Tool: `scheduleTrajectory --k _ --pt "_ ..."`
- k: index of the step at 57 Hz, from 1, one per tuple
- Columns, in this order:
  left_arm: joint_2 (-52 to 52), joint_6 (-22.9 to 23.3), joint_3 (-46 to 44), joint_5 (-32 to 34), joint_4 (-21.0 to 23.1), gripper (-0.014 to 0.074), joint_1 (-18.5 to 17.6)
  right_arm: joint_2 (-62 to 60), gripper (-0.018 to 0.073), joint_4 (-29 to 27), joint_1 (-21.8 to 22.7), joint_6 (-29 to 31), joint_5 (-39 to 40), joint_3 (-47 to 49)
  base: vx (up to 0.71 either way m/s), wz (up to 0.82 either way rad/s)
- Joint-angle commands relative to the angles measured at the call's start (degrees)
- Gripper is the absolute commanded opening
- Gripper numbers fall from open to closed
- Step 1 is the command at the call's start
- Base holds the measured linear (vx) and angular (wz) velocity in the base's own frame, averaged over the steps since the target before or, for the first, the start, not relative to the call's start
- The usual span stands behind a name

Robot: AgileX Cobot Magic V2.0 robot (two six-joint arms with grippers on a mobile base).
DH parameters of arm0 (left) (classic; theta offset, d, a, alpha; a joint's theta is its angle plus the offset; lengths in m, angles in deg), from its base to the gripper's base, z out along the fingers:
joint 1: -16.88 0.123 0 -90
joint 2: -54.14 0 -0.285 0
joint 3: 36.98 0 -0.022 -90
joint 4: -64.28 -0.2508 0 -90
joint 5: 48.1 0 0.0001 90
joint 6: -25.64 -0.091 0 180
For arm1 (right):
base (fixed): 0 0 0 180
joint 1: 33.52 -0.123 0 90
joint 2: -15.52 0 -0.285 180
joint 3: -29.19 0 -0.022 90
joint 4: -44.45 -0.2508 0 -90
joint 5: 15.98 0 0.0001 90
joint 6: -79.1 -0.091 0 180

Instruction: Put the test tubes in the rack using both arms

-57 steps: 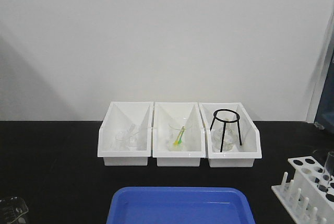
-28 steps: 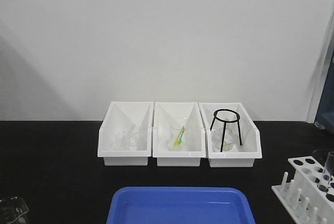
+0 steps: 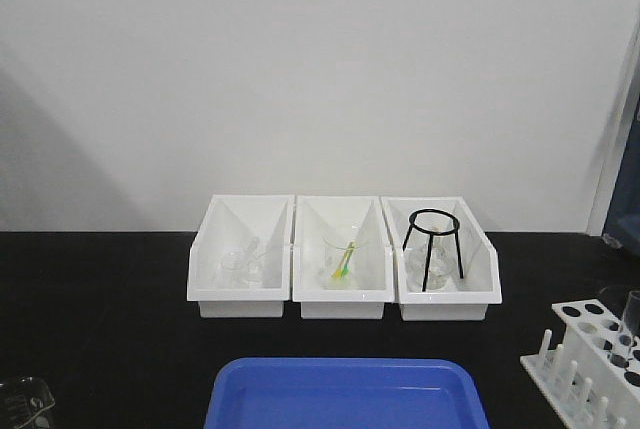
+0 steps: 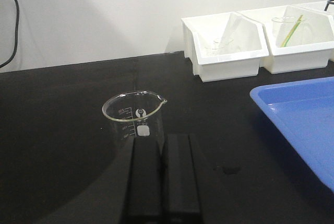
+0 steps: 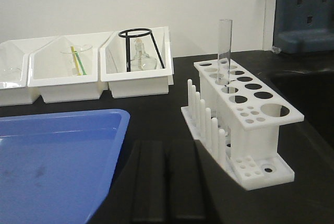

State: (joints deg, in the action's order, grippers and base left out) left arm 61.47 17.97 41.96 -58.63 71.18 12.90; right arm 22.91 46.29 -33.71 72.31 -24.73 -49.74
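**One tube racked, both grippers idle**

You have one slender clear glass test tube (image 5: pixel 225 51) standing upright in a hole of the small white plastic rack (image 5: pixel 245 125), right of the blue plastic tray (image 5: pixel 52 156). Your left gripper (image 4: pixel 163 143) and right gripper (image 5: pixel 163 148) both sit low with fingers pressed together, holding nothing. No loose tube shows; I judge your next move is finding one, perhaps in the white open-front bins (image 3: pixel 343 259). The bench is matte black against a plain white wall.

We see a black bench (image 3: pixel 100 309) carrying three white bins (image 3: pixel 343 259), a blue tray (image 3: pixel 345 394), a beaker (image 4: pixel 135 119) — and the rack (image 5: pixel 242 114).
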Motion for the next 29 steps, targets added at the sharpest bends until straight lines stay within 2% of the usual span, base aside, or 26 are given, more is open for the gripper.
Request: scheduleTrajectory --k 1,29 --pt "-1.2 0.3 1.5 4.7 0.2 -0.0021 0.1 -0.6 -0.0008 0.3 0.4 0.5 4.5 -0.7 0.0 0.0" --pt "-1.2 0.3 1.5 4.7 0.2 -0.0021 0.1 -0.6 -0.0008 0.3 0.4 0.5 4.1 -0.7 0.0 0.0"
